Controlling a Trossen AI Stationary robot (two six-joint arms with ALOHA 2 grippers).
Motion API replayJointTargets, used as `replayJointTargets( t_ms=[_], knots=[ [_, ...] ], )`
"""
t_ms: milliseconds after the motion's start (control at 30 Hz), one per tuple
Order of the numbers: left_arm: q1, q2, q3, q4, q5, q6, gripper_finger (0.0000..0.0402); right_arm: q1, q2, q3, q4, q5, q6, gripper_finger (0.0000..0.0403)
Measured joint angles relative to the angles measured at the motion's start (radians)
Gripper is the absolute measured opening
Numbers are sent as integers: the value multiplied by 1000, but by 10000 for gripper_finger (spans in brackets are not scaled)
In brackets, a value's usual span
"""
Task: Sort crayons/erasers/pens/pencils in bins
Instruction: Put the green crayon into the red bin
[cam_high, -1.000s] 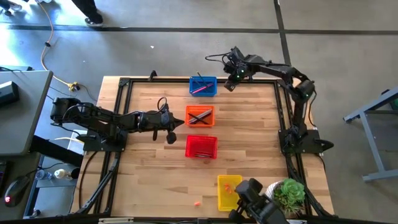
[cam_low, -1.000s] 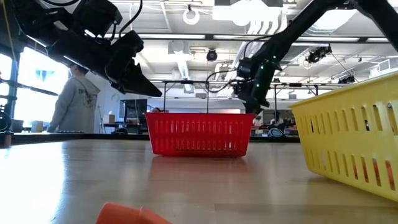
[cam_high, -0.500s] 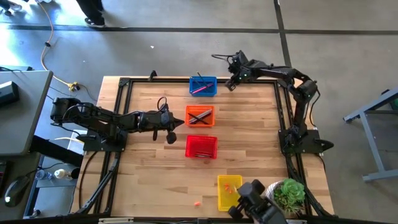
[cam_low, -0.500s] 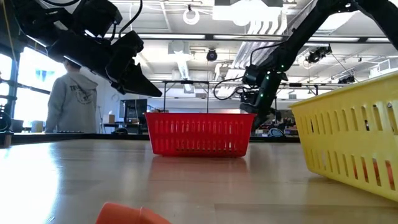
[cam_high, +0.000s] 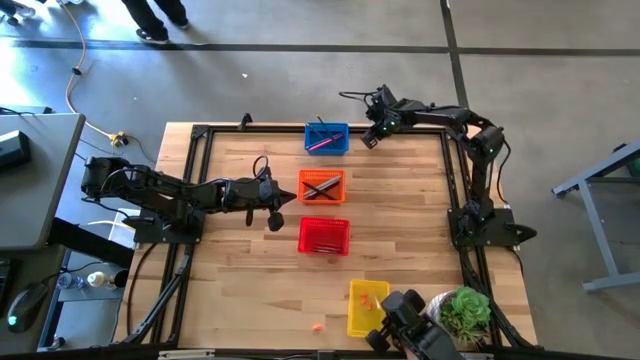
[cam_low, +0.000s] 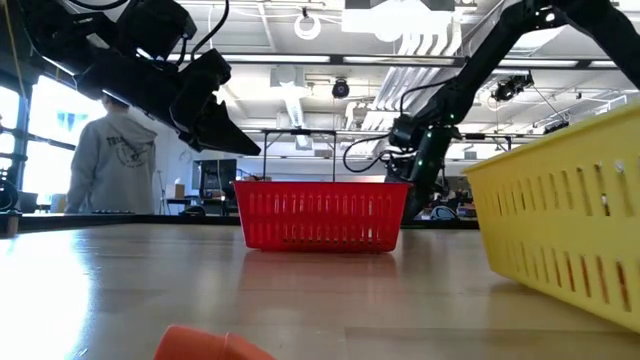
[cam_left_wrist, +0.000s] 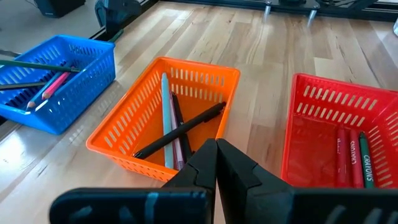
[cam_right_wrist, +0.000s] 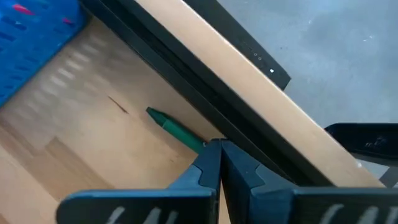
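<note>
Right pincer (cam_right_wrist: 214, 148) closed, empty, tips touching green crayon (cam_right_wrist: 176, 130) beside blue bin (cam_right_wrist: 37, 37).

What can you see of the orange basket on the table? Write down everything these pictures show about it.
The orange basket is a small rectangular plastic bin with slotted mesh walls and a solid rim. It sits upright and flat on the wooden table, in a row between the blue basket and the red basket, apart from both. Inside lie a few long thin sticks, crossed: a black pen, a pale blue one and a dark one. No gripper touches it.
</note>
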Motion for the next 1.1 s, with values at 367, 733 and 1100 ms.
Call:
replayJointTargets(
  t_ms=[367,733,1100],
  knots=[
    [0,0,0,-7,0,-2,0,-7,2,2,-43,-25,0,0],
    [0,0,0,-9,1,-2,0,27,-53,14,-210,-41,-129,0],
    [-3,0,0,-16,29,1,0,53,-44,13,-175,61,-464,80]
  ],
)
